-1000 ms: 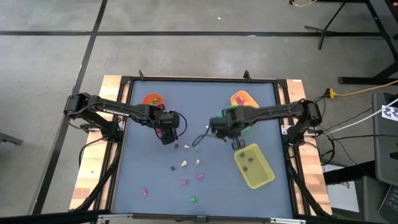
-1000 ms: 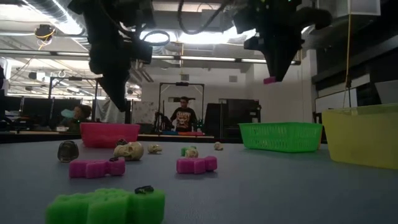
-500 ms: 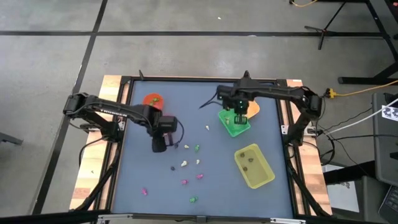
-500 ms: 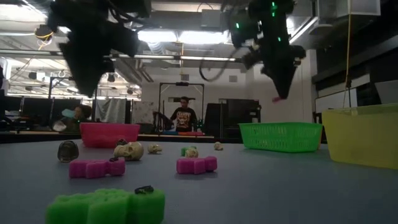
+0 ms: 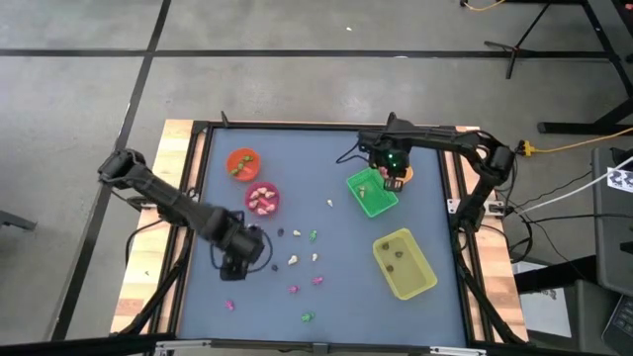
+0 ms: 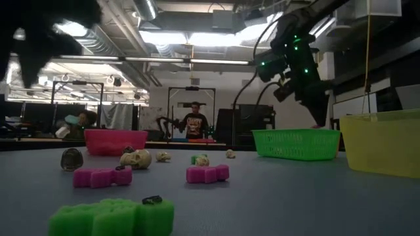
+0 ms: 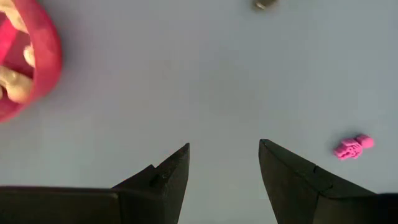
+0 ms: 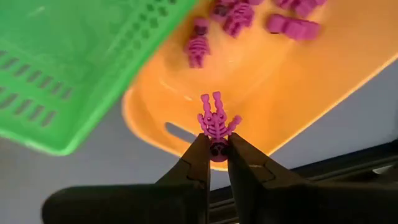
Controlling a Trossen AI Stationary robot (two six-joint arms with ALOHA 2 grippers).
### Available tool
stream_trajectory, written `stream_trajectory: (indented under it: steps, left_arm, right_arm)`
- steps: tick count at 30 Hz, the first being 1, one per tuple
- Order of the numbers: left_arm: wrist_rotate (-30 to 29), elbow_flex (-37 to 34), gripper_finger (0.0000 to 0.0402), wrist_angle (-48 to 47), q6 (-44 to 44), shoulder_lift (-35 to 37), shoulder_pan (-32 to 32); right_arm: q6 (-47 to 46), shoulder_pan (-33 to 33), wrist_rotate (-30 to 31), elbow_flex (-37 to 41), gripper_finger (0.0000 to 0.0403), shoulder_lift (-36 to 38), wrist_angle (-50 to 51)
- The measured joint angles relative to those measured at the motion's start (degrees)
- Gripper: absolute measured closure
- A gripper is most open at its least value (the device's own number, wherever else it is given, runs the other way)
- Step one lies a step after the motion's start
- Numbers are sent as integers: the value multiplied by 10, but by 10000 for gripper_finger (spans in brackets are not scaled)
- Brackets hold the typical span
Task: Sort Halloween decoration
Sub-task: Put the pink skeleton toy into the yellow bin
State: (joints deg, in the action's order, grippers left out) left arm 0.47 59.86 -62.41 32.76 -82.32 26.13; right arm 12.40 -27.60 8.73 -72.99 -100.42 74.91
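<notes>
My right gripper [image 5: 393, 178] is over the orange tray [image 5: 404, 170] at the far right, shut on a pink skeleton trinket [image 8: 214, 121]. More pink skeletons [image 8: 235, 17] lie in that tray. My left gripper [image 5: 237, 263] hangs open above bare table at the near left, holding nothing [image 7: 224, 155]. A pink trinket [image 7: 352, 147] lies nearby. Loose trinkets [image 5: 294, 260] are scattered over the table's middle and near part. In the low view a cream skull [image 6: 136, 158], pink pieces [image 6: 207, 173] and a green piece [image 6: 111, 216] rest flat on the table. My right gripper pinches the pink skeleton's head end [image 8: 216, 140] between its two fingertips [image 8: 200, 157]. The fingers come from above, pointing steeply down. The skeleton sticks out past the fingertips, legs away from them, lifted clear above the orange tray's floor [image 8: 280, 81].
A green tray [image 5: 371, 194] lies beside the orange one, and a yellow tray [image 5: 404, 264] nearer at the right. An orange cup [image 5: 242, 161] and a pink cup [image 5: 262, 198] holding cream pieces stand at the far left. A person shows in the room behind [image 6: 193, 121].
My right gripper, still shut on the pink skeleton, has gone from the yellow tray's far end toward the far edge, across the green tray to the orange tray, and sunk lower. My left gripper has left the pink cup and swung toward the near left, staying open.
</notes>
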Motion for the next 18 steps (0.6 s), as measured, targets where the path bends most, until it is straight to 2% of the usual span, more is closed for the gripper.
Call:
stream_trajectory:
  steps: [4,12,18]
  left_arm:
    - [-29,0,227,0,88,0,73]
    - [-28,0,227,45,268,0,184]
    - [-37,0,227,104,307,-2,243]
  right_arm:
    - [-1,-7,10,10,368,0,-22]
    - [-4,-6,7,12,360,0,-52]
    - [-5,-6,8,12,319,0,-58]
